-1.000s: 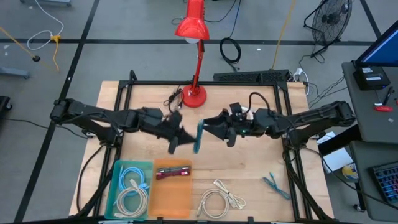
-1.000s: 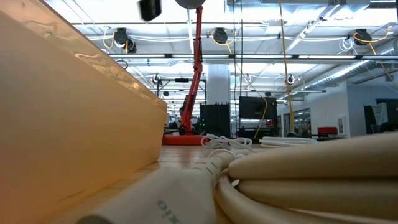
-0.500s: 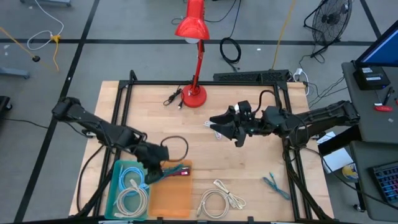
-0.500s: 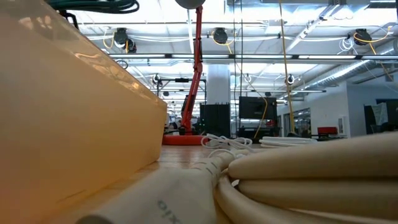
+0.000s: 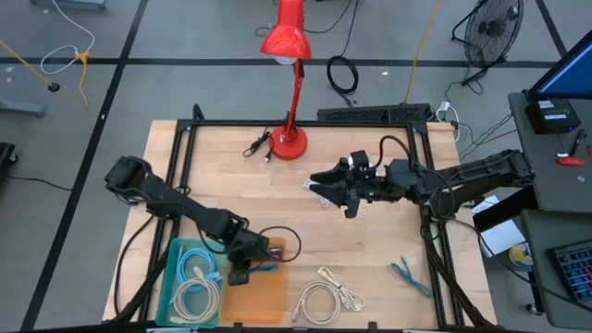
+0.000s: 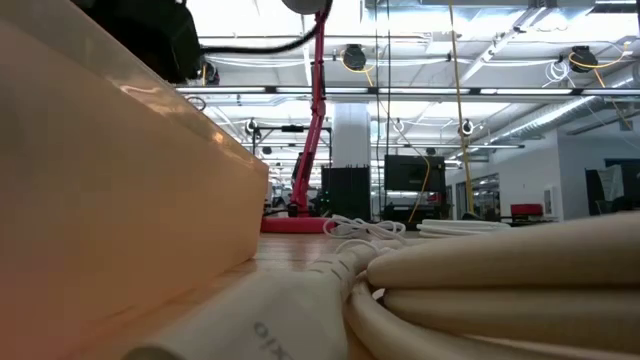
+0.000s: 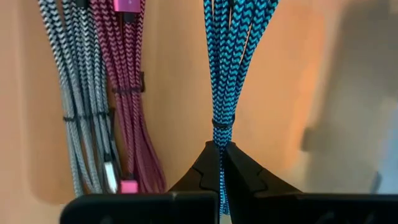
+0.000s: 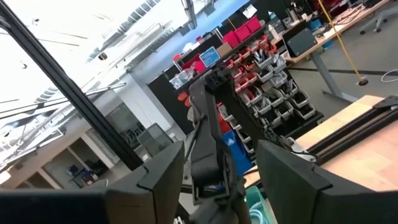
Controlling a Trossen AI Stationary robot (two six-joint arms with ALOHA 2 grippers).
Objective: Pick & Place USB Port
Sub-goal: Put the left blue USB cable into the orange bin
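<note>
Since half a second ago, the left gripper (image 5: 243,269) has travelled from the border of the teal and orange bins to a spot over the orange bin (image 5: 268,301), carrying the blue cable (image 5: 267,268) with it, while the right arm has barely shifted.

From above, the left arm reaches low across the table (image 5: 222,166) so the cable bundle can go down beside the pink cable (image 5: 275,252) already lying at the bin's far end. The right gripper (image 5: 326,192) waits in mid-air near the table's middle, well apart from the bins, with nothing in it.

At table height, the orange bin's wall fills the left side, with a dark part of the arm above it, and a coil of white cable (image 6: 480,290) lies on the table in the foreground.

The left wrist camera shows the fingers pinched tight on the blue cable (image 7: 225,74), just at its tie. It is a braided, zigzag-patterned bundle folded into a long hank, hanging beside a grey hank (image 7: 81,106) and the pink cable (image 7: 127,99).

The right wrist camera shows its own fingers (image 8: 163,167) spread wide and empty.
</note>
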